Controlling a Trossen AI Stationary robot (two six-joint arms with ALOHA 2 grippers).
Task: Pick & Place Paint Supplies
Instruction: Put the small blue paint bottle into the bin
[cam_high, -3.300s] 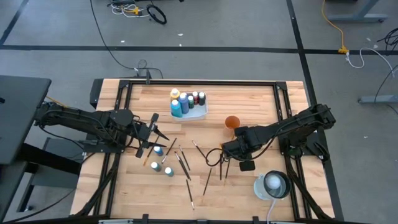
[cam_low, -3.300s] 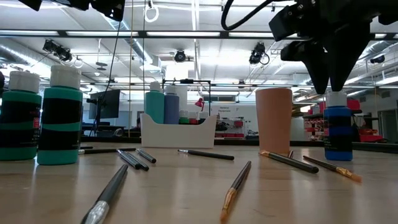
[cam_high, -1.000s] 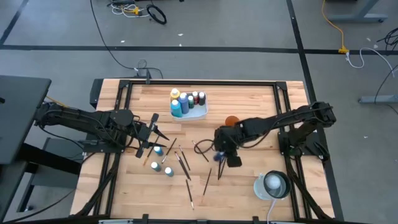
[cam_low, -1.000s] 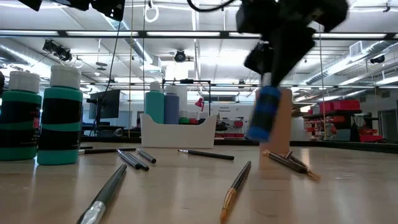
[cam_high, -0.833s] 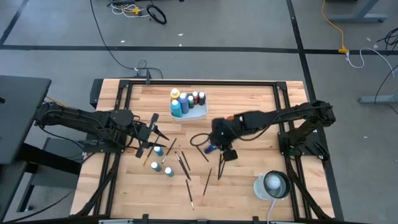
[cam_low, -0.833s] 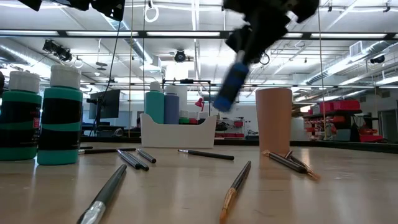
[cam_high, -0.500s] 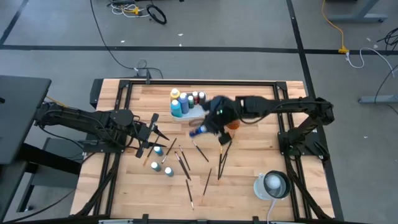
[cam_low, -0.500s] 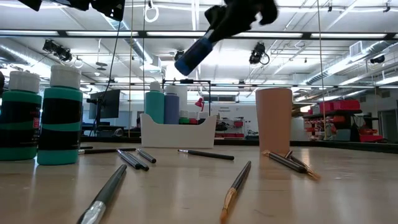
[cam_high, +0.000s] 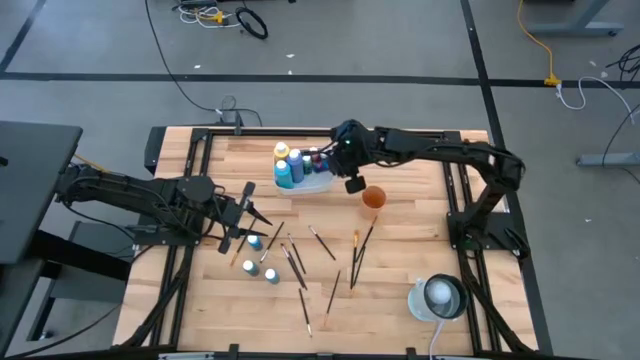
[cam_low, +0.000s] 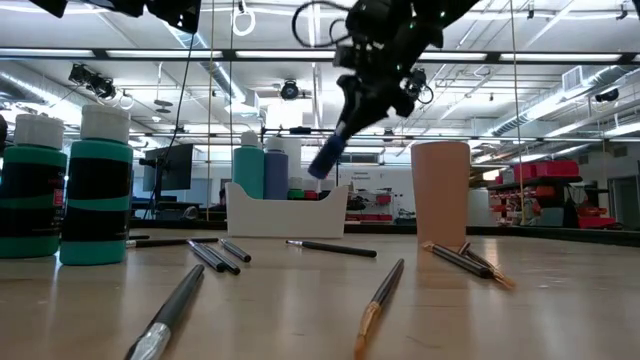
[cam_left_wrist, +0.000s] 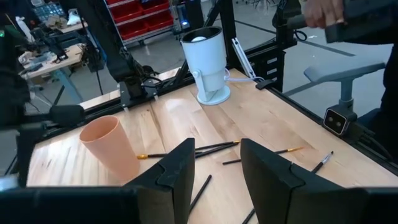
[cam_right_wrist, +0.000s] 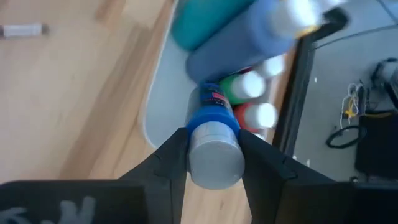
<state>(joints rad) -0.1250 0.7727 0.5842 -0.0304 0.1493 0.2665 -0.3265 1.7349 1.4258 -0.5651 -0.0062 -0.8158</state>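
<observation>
- Blue plastic is showing between the two dark fingers of the right pincer (cam_right_wrist: 212, 163): it is pinching a small blue paint bottle with a grey-white cap (cam_right_wrist: 213, 134), and the cap is pointing toward the wrist camera.
- In the low view this blue bottle (cam_low: 330, 153) is hanging tilted in the air, with its long axis slanting down toward the white rectangular tray (cam_low: 285, 212), just above the tray's near end.
- In the high view the right pincer (cam_high: 345, 160) is reaching over the right end of the tray (cam_high: 322, 183), at the far middle of the wooden surface (cam_high: 400, 270). I judge that the coming move is to bring the bottle upright and lower it into the free corner of the tray.
- The tray is already holding several bottles: a large blue one (cam_right_wrist: 239, 40), a teal one (cam_right_wrist: 202, 22), a green one and a red one with white caps, and a yellow one (cam_high: 281, 151).
- The left pincer (cam_left_wrist: 213, 168) is waiting over the left side of the surface with its fingers spread and nothing between them, near two teal bottles (cam_high: 262, 270).
- The small orange-brown cup (cam_high: 373, 197) is standing just beside the tray and seems empty, and thin dark paintbrushes (cam_high: 330, 290) are lying scattered on the surface.
</observation>
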